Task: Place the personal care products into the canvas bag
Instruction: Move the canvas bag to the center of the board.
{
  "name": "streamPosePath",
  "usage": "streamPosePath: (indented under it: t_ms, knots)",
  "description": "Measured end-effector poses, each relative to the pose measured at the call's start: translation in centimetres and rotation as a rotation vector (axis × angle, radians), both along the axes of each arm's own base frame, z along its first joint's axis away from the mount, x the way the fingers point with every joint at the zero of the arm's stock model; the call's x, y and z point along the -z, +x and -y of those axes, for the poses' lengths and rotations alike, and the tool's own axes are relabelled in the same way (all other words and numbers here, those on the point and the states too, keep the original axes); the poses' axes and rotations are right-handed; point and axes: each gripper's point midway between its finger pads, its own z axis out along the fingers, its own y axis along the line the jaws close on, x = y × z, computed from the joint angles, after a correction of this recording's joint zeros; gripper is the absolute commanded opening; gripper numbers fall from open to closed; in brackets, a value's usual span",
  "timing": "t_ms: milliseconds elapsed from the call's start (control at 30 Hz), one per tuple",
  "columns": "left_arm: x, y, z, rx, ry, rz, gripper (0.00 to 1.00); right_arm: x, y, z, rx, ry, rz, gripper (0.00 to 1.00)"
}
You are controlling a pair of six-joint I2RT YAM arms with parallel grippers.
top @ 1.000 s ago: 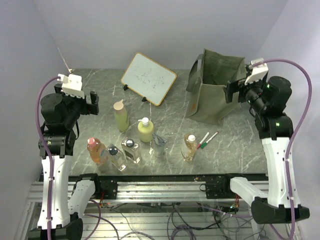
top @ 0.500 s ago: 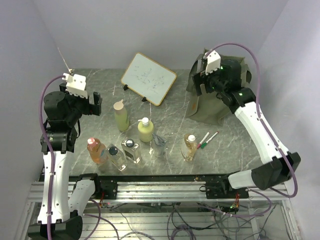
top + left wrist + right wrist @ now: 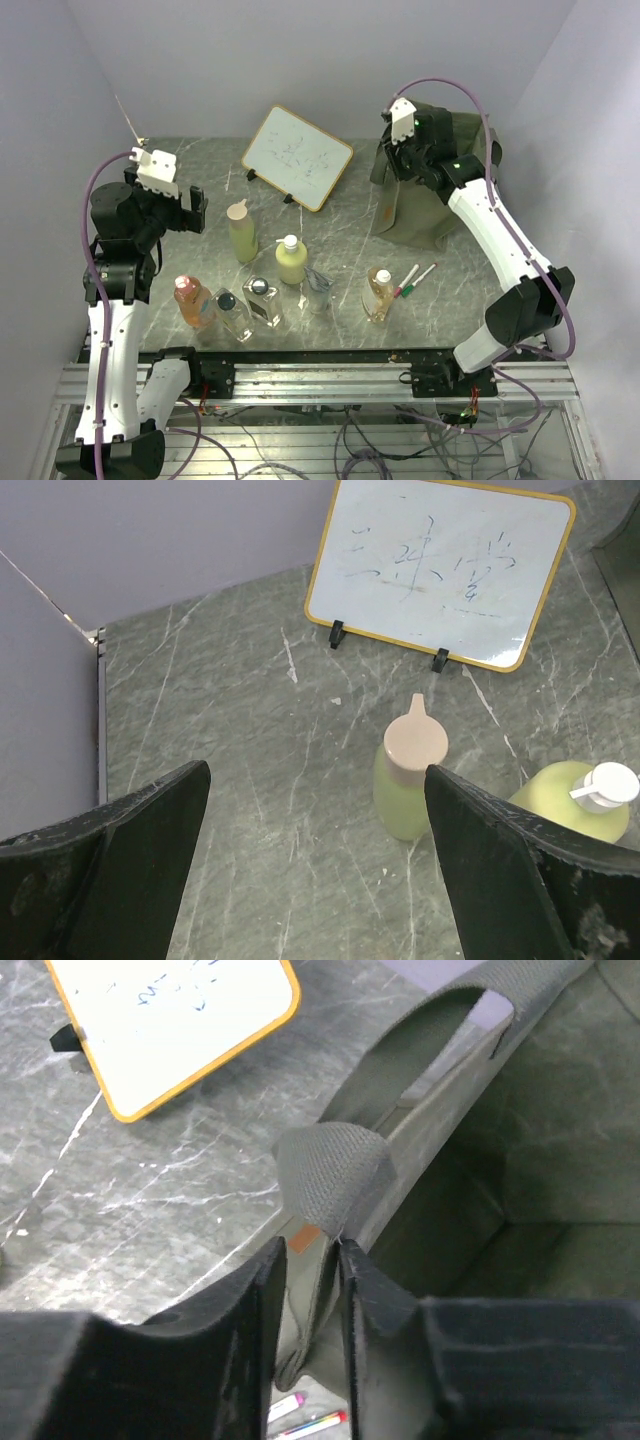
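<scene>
No personal care products point(image 3: 291, 262) are bagged yet; the canvas bag point(image 3: 418, 215) is pinched at its rim by the right claw point(image 3: 312, 1260), while the left claw point(image 3: 315, 772) is held apart.

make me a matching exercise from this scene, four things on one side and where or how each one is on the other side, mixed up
Things
1. left gripper
2. right gripper
3. whiteboard
4. marker pens

Place or state
A. pinching the rim of the canvas bag
B. lying beside the amber bottle
C. open above the table, holding nothing
D. propped up on small black feet

Pairs: 1-C, 2-A, 3-D, 4-B
</scene>
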Motion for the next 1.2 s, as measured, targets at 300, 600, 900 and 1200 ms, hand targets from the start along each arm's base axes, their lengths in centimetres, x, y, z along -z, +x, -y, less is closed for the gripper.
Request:
streamPosePath:
  t_ms: [300, 600, 900, 1200]
  knots:
    - [0.7, 0.0, 0.2, 0.018, 0.013, -0.012, 0.99, 0.7, -2.5, -0.3, -0.078, -0.038, -0.073, 0.0]
    - [0.7, -0.1, 0.4, 0.038, 0.019, -0.01, 0.99, 0.0, -7.2, -1.6, -0.211, -0.043, -0.134, 0.0]
    - [0.8, -0.1, 0.5, 0.047, 0.028, -0.009, 0.99, 0.4, -10.7, -1.7, -0.299, -0.056, -0.183, 0.0]
    - [0.8, -0.2, 0.7, 0.063, 0.032, -0.007, 0.99, 1.0, -13.3, -1.7, -0.412, -0.083, -0.21, 0.0]
